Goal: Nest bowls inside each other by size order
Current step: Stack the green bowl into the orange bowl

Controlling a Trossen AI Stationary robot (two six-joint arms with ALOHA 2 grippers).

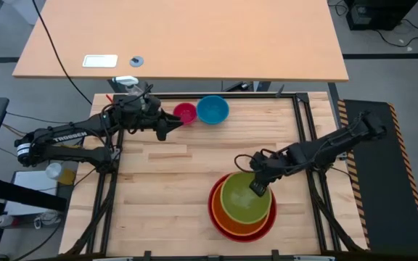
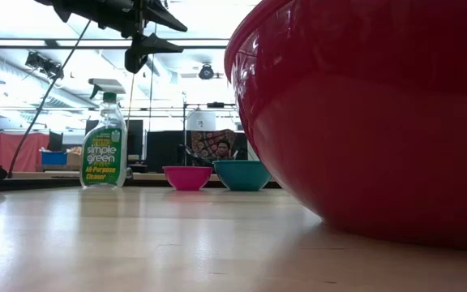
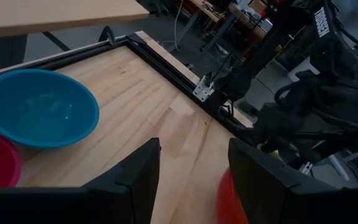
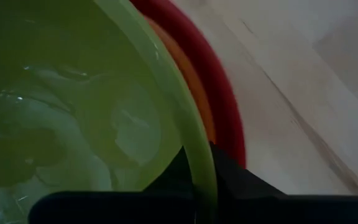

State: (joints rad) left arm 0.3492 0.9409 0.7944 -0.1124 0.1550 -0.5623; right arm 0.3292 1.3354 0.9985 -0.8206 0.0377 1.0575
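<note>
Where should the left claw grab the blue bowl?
On the rim of the blue bowl, coming from above, one finger inside the wall and one outside. It sits upright and open. Take the side away from the pink bowl, which sits close beside it. The left claw hangs open nearby.

Robotics lab or workshop, open-plan. Wooden table [image 1: 173, 167] framed by black metal rails [image 1: 296, 123], flanked by two dark arms trailing cables. Plain desk [image 1: 194, 36] just behind, on grey floor. Beyond the table at tabletop height: long ceiling lights, dark monitors [image 2: 160, 146], red curtain [image 2: 23, 150], seated person [image 2: 222, 149] far back. Cleaner spray bottle [image 2: 104, 142] standing at the table's far edge. Hazard-striped tape [image 1: 343, 116] edging a dark mat on the right side.
</note>
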